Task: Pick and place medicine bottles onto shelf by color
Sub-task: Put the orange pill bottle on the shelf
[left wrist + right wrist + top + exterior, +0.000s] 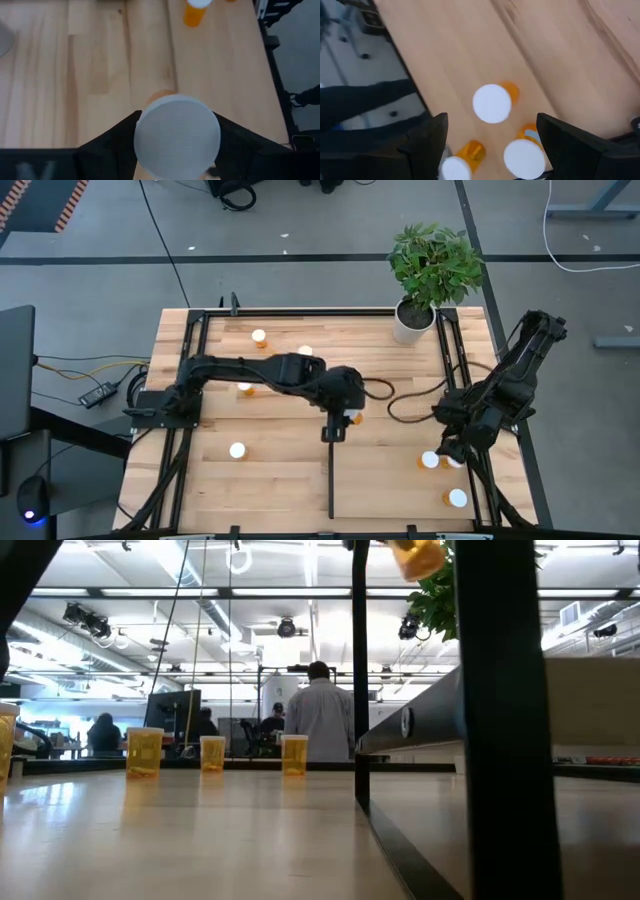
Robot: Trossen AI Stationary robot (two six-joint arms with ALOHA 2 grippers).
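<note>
My left hand (345, 412) grips an orange bottle (354, 417) just beside the black strip (331, 480), with bare tabletop (270, 470) on the strip's left. Right of the strip, my right hand (455, 450) hangs open over three bottles (429, 460) near the shelf (385, 480) edge.

My plank tabletop (280, 470) carries four capped bottles on its left half (259, 337) (305, 352) (245, 388) (237, 450), a potted plant (412, 320) at the far right corner, and the shelf (390, 490), where three orange bottles (429, 460) (456, 498) (455, 463) stand.
</note>
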